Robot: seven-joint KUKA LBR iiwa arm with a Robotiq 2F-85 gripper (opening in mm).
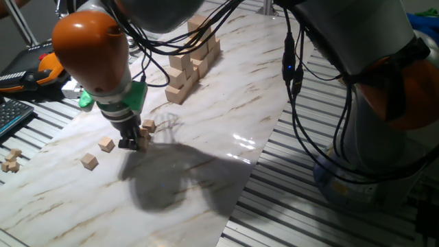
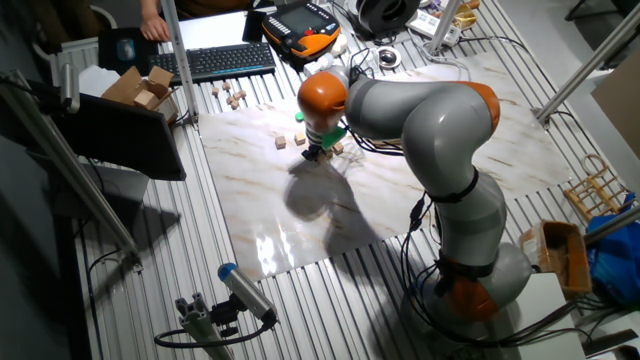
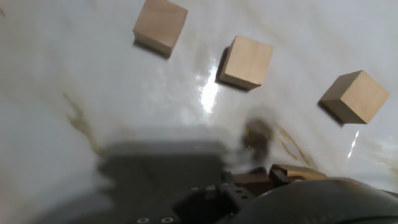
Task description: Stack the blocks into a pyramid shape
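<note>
My gripper (image 1: 130, 143) reaches down to the marbled sheet, fingertips at the surface. Small light-wood blocks lie around it: one (image 1: 147, 125) just behind the fingers, two (image 1: 105, 144) (image 1: 89, 161) to its left. The other fixed view shows the gripper (image 2: 318, 153) with blocks on either side of it (image 2: 281, 142) (image 2: 337, 148). In the hand view three blocks (image 3: 160, 25) (image 3: 247, 61) (image 3: 356, 95) lie apart ahead of the fingers. A brown piece (image 3: 292, 173) shows at the dark fingers; whether they hold it is unclear. No pyramid shape is in view.
A staircase stack of larger pale cubes (image 1: 193, 58) stands at the back of the sheet. More small cubes (image 1: 9, 162) lie off the sheet's left edge. A keyboard (image 2: 215, 60) and a cardboard box (image 2: 140, 88) sit beyond. Cables hang over the back.
</note>
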